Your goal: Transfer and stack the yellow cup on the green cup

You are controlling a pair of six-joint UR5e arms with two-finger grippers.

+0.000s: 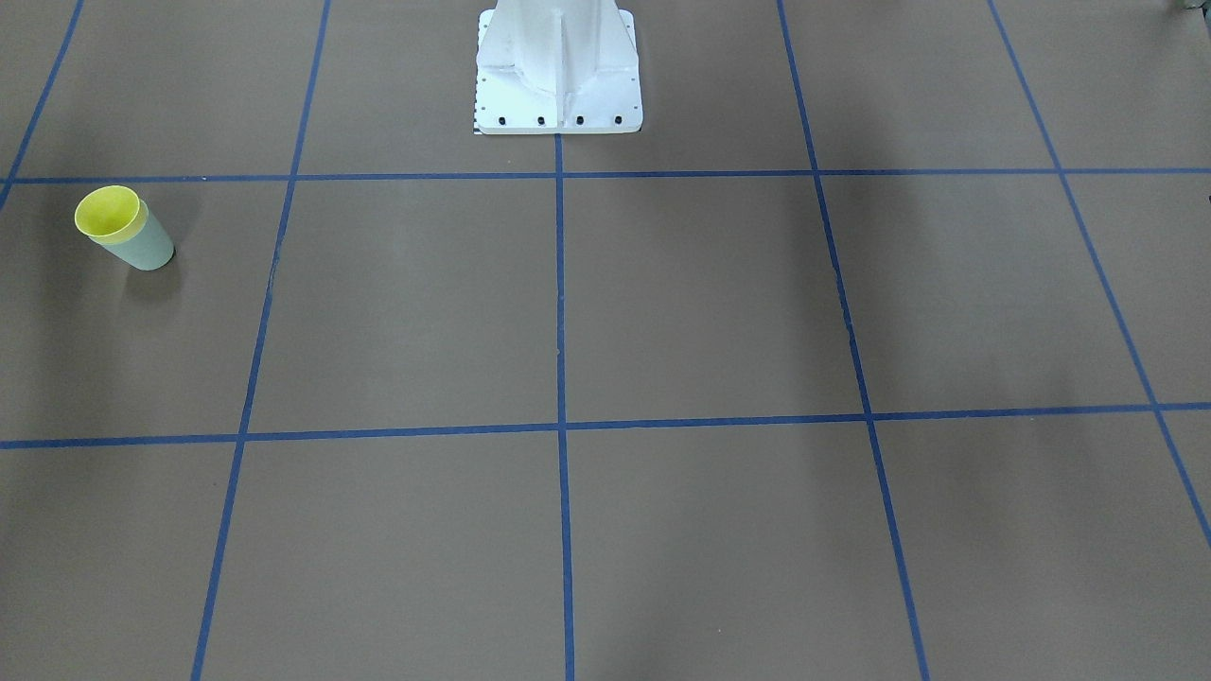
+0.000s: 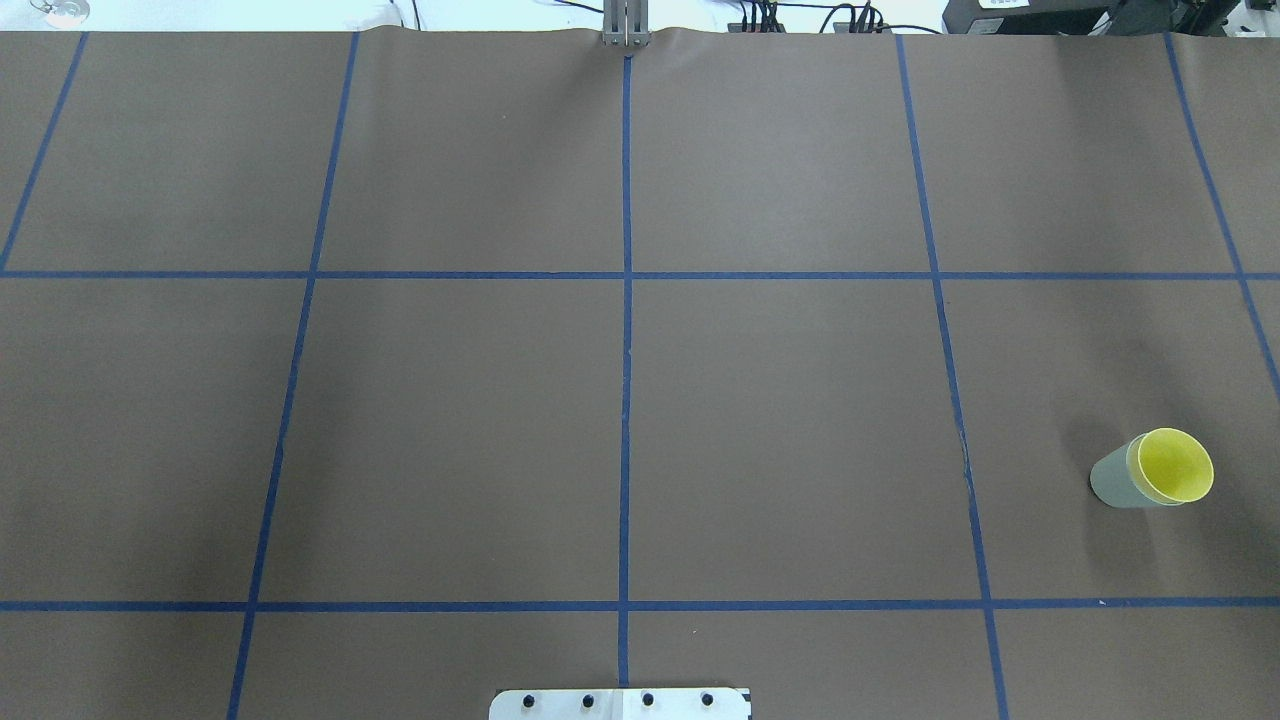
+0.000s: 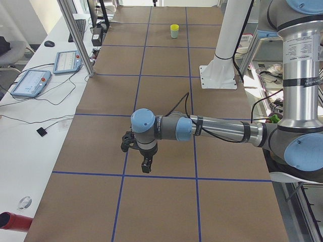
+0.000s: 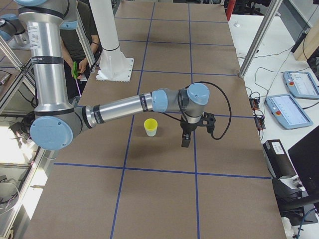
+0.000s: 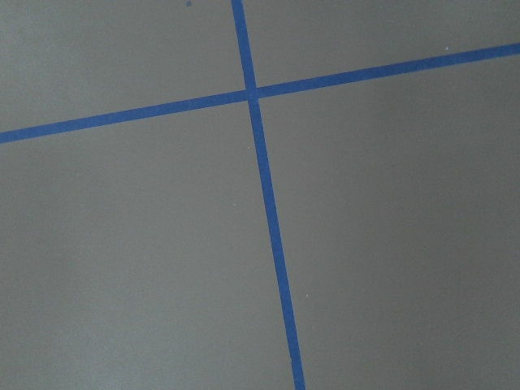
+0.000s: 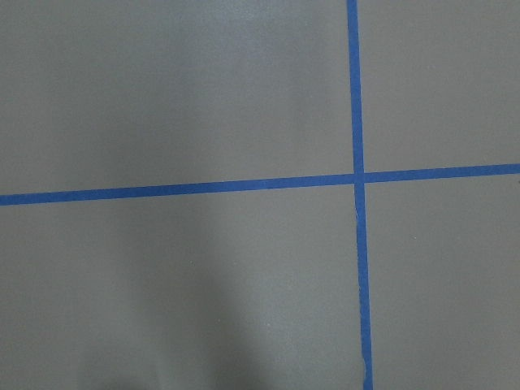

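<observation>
The yellow cup [image 1: 109, 213] sits nested upright inside the green cup [image 1: 149, 250], with only its rim and inside showing. The stack stands on the table's right side in the overhead view, where the yellow cup [image 2: 1172, 466] and the green cup [image 2: 1110, 480] both show. The right gripper [image 4: 185, 143] hangs above the table just beside the stack and is apart from it. The left gripper [image 3: 146, 168] hangs over the far other end of the table. Both grippers show only in the side views, so I cannot tell if they are open or shut. The wrist views show only table and tape.
The white robot pedestal [image 1: 558, 66] stands at the table's middle edge. Blue tape lines [image 2: 626, 400] divide the brown table into squares. A metal post [image 3: 75, 35] and a side desk with tablets [image 3: 30, 83] flank the far long edge. A person [image 4: 82, 35] stands behind the robot.
</observation>
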